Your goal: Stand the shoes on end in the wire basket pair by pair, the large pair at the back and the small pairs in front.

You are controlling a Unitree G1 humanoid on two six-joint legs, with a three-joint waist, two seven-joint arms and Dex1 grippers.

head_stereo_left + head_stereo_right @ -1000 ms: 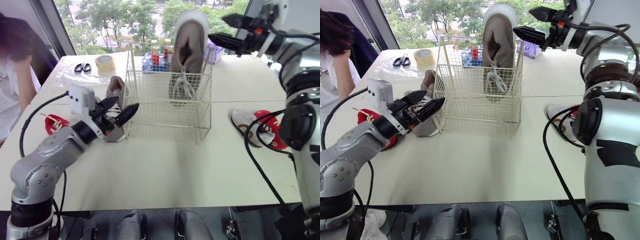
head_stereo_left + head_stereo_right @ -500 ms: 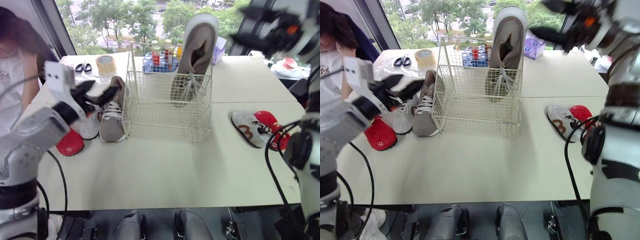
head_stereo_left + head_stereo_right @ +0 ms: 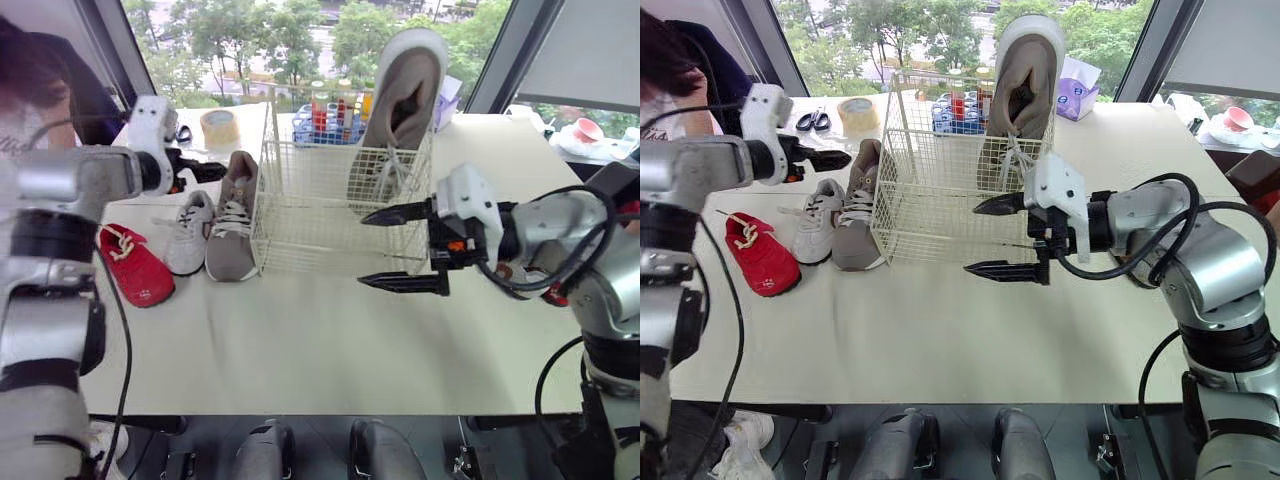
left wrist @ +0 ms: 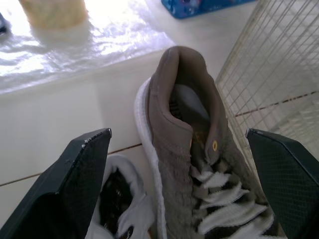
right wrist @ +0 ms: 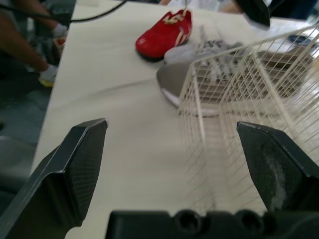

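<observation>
Much bare table [image 3: 300, 350] before wire basket [image 3: 320, 235]

White-coated wire basket [image 3: 330, 215], matt knit grey shoe [image 4: 180, 142], smooth matt table [image 3: 300, 345]

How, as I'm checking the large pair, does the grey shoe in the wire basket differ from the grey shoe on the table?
The grey shoe in the basket stands on end, heel up, rising above the wire basket; the grey shoe on the table lies flat on its sole. The first is inside, toward the back right; the second sits outside the left wall, beside a white shoe. Both are grey with white soles.
</observation>
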